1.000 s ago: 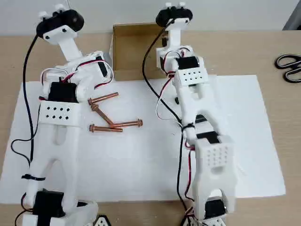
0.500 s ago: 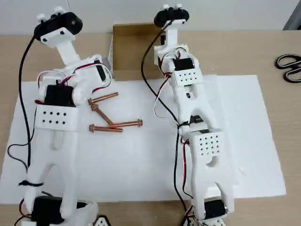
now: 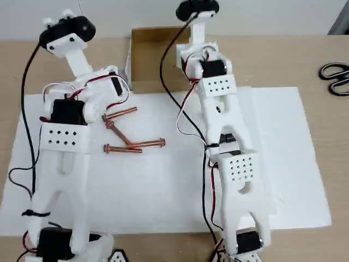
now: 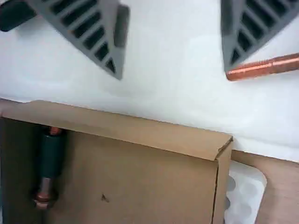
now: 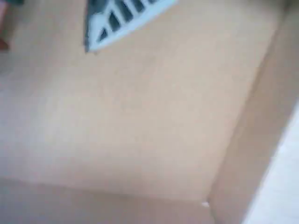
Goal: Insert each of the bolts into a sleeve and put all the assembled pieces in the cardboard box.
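Several copper bolts [image 3: 132, 144] lie loose on the white sheet [image 3: 163, 191], left of centre. My left gripper [image 4: 172, 70] hangs open above the sheet beside the cardboard box's [image 3: 155, 57] front left corner, nothing between its fingers [image 4: 100, 35]. The threaded end of one bolt [image 4: 264, 67] lies by one fingertip. Inside the box [image 4: 140, 182] rests one assembled piece [image 4: 49, 163], a bolt in a dark green sleeve. My right gripper [image 3: 191, 52] hangs over the box, and the right wrist view looks at the box floor [image 5: 140, 121] from close up.
Black-handled scissors [image 3: 335, 76] lie on the wooden table at the far right. A white foam block [image 4: 243, 196] stands against the box's left side. The right half of the sheet is bare but for dark sleeves, mostly hidden under my right arm.
My right arm has stretched farther back, bringing its gripper over the box. My left arm has shifted slightly to the left. The loose bolts have not moved.
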